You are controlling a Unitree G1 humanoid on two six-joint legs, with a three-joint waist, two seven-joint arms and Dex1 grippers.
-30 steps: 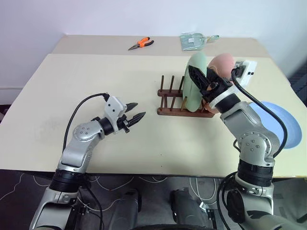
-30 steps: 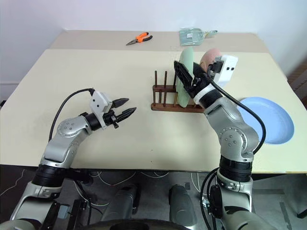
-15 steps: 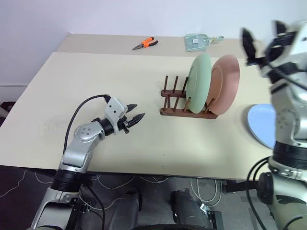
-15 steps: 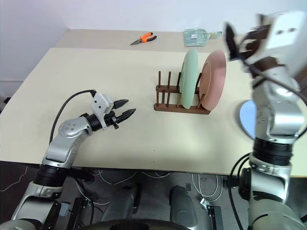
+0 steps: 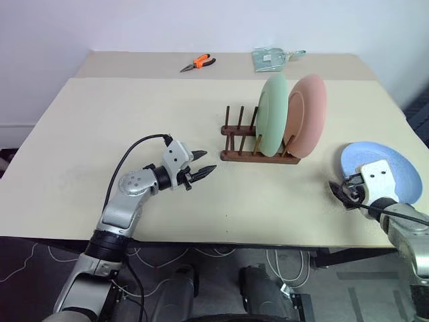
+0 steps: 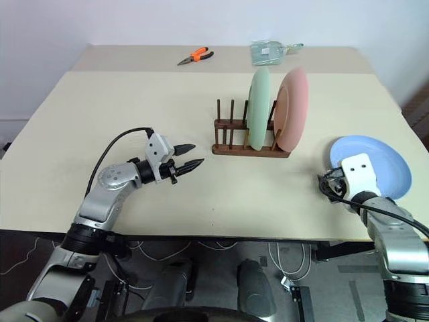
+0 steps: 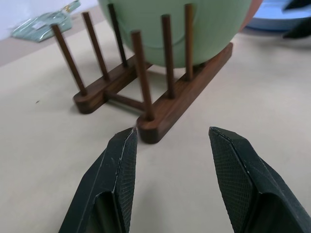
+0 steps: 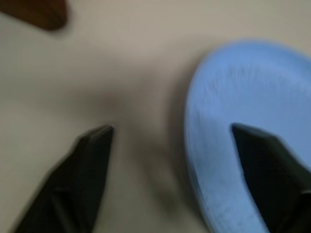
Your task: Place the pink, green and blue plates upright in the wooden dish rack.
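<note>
Right hand [image 8: 170, 179] has dropped from rack; fingers straddle blue plate's [image 8: 248, 121] rim.

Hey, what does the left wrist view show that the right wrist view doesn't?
Left wrist view alone: the wooden dish rack's pegs close up, the green plate standing between them, and the open left hand.

Right wrist view alone: the blue plate's near rim between the open right hand's fingers.

Both: the right hand's fingers, the blue plate, the tan table.
</note>
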